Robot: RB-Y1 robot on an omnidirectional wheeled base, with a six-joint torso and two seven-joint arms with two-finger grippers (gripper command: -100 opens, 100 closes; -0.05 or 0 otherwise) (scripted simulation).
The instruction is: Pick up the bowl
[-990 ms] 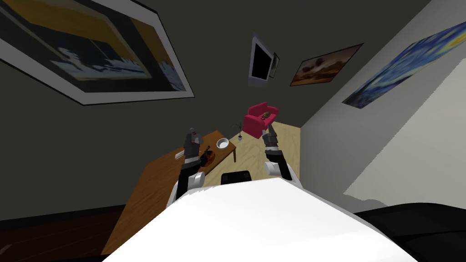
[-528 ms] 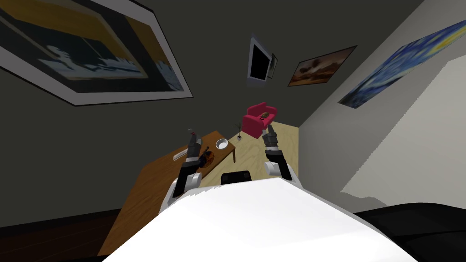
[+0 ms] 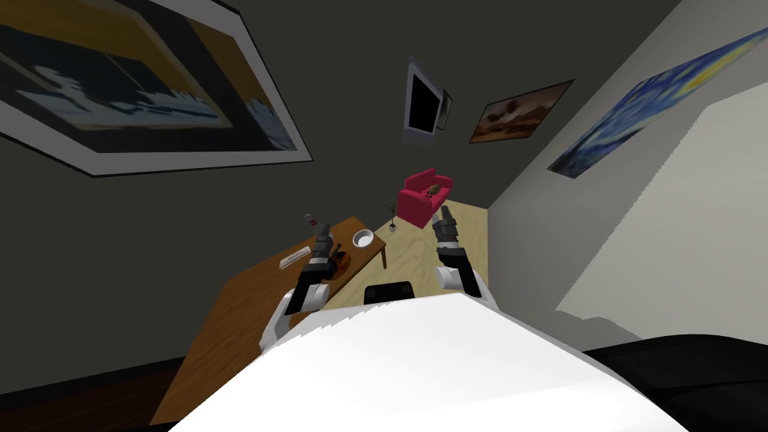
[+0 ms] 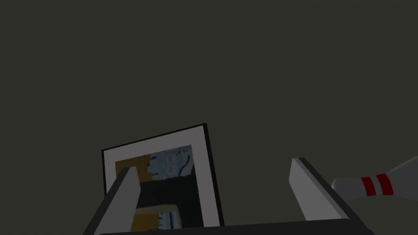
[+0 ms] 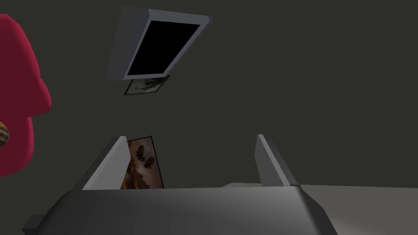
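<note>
A small white bowl stands near the far end of a brown wooden table. My left gripper hovers over the table just short and to the left of the bowl, apart from it. In the left wrist view this gripper is open with nothing between its fingers, and it faces the dark wall. My right gripper is raised beyond the table's right side, over the light floor. In its wrist view the right gripper is open and holds nothing.
A white bowling pin with red stripes stands at the table's far left; the same pin lies beside my left fingers. A flat white item and a dark orange object lie by the left arm. Beyond are a red armchair and a small plant.
My view has swung a little. The left arm has stretched forward and right over the table, off the bowling pin and closer to the bowl. The right arm has kept its pose.
</note>
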